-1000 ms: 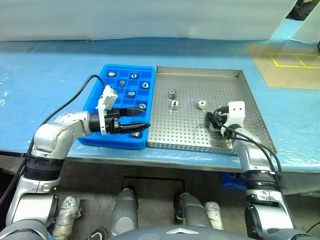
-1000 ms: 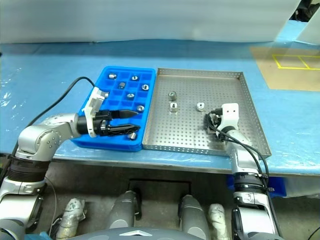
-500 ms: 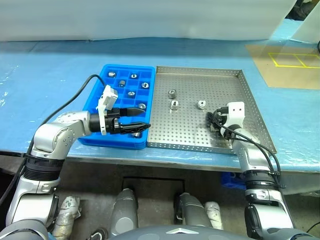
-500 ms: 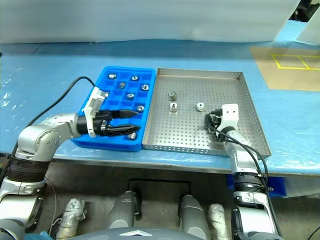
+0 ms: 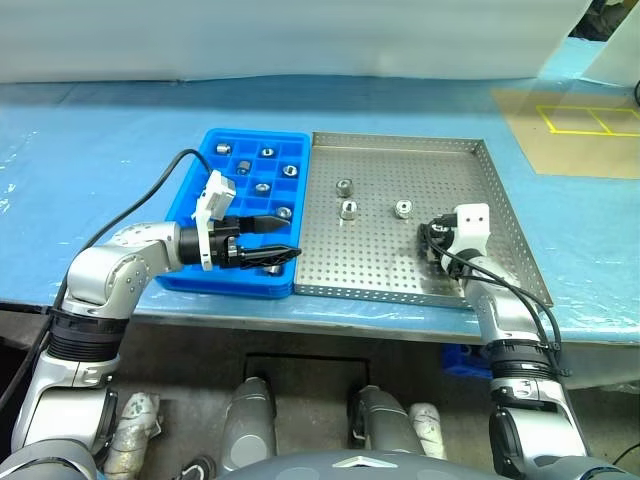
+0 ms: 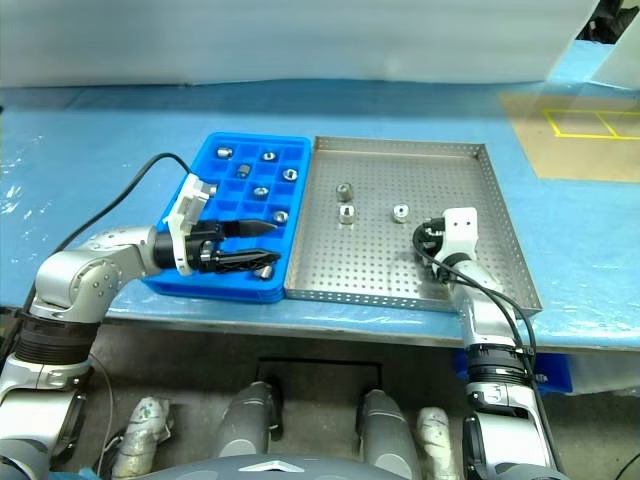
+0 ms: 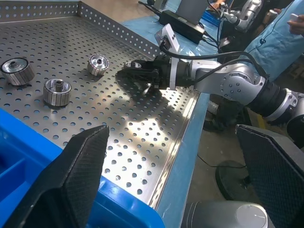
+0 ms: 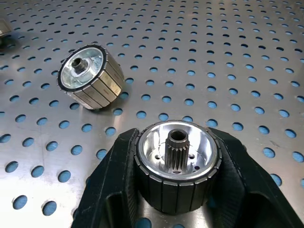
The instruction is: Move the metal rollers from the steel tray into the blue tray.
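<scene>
The steel tray (image 5: 400, 270) lies right of centre, with the blue tray (image 5: 255, 135) touching its left side. Three metal rollers (image 5: 350, 209) stand loose in the steel tray's far half. My right gripper (image 5: 431, 242) rests low over the tray's right part, shut on another roller (image 8: 178, 161), whose toothed hub faces the wrist camera. One loose roller (image 8: 90, 76) lies just beyond it. My left gripper (image 5: 285, 238) hovers open over the blue tray's near right corner, pointing toward the steel tray, with nothing between its fingers (image 7: 61, 185). Several rollers (image 5: 263, 187) sit in the blue compartments.
Both trays sit on a table under blue sheeting (image 5: 100, 170), close to its front edge. A brown board with yellow tape (image 5: 580, 125) lies at the back right. White sheeting (image 5: 280, 40) runs along the back.
My right gripper's fingers have closed onto the roller in the steel tray. Neither arm has shifted, and the left gripper stays open.
</scene>
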Action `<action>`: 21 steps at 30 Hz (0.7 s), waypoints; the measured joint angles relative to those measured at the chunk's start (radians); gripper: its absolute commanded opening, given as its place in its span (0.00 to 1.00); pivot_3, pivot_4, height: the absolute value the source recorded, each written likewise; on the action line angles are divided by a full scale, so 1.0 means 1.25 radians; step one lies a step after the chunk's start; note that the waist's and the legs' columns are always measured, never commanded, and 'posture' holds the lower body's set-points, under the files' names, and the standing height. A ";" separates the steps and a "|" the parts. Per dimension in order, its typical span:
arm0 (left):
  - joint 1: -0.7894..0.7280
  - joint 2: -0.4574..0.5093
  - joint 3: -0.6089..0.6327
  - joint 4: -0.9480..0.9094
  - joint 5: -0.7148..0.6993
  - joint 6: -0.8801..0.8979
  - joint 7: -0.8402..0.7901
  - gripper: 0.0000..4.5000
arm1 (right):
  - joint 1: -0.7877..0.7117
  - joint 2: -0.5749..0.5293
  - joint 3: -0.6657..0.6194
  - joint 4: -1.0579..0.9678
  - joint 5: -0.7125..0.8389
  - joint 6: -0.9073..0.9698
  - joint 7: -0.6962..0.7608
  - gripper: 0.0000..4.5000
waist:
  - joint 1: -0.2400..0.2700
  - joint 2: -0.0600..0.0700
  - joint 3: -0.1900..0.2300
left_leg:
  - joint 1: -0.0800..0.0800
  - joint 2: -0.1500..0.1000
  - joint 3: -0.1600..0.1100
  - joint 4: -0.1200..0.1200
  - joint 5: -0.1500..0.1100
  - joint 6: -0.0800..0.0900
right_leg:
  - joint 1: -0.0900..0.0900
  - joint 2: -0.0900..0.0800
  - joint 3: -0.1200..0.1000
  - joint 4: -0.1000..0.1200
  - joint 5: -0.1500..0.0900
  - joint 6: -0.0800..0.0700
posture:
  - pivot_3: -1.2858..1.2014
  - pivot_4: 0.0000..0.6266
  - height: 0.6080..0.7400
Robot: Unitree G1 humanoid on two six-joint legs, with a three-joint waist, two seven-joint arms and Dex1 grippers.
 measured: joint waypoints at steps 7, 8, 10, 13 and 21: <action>0.000 0.005 0.001 0.001 0.000 0.000 -0.007 1.00 | -0.076 0.018 0.031 -0.127 0.048 0.107 0.047 0.37 | -0.003 0.000 0.000 | 0.000 0.000 0.000 0.000 0.000 0.000 | -0.001 0.000 0.000 0.001 0.000 0.000 | 0.50 0.24 1.00; 0.000 0.006 0.001 0.001 0.000 0.000 -0.007 1.00 | -0.095 0.019 0.035 -0.149 0.056 0.119 0.054 0.37 | -0.002 0.000 0.000 | 0.000 0.000 0.000 0.000 0.000 0.000 | -0.001 0.000 0.000 0.001 0.000 0.000 | 0.50 0.24 1.00; 0.000 0.013 0.004 0.002 0.000 -0.001 -0.007 1.00 | -0.141 0.022 0.054 -0.198 0.076 0.146 0.077 0.37 | 0.000 0.000 0.000 | 0.000 0.000 0.000 0.000 0.000 0.000 | -0.001 0.000 0.000 0.001 0.000 0.000 | 0.50 0.24 1.00; 0.001 0.023 0.022 0.005 0.001 -0.004 -0.005 1.00 | -0.188 0.041 0.079 -0.229 0.101 0.181 0.097 0.37 | 0.001 0.000 0.000 | 0.000 0.000 -0.001 -0.001 0.000 0.000 | -0.001 0.000 0.000 0.000 0.000 0.000 | 0.51 0.24 1.00; 0.069 0.047 0.067 -0.075 -0.023 0.020 0.025 1.00 | -0.222 0.119 0.206 -0.159 0.111 0.199 0.191 0.37 | 0.004 0.000 0.000 | -0.001 0.001 -0.003 -0.001 0.000 0.000 | -0.001 0.000 -0.001 0.000 0.000 -0.001 | 0.55 0.24 1.00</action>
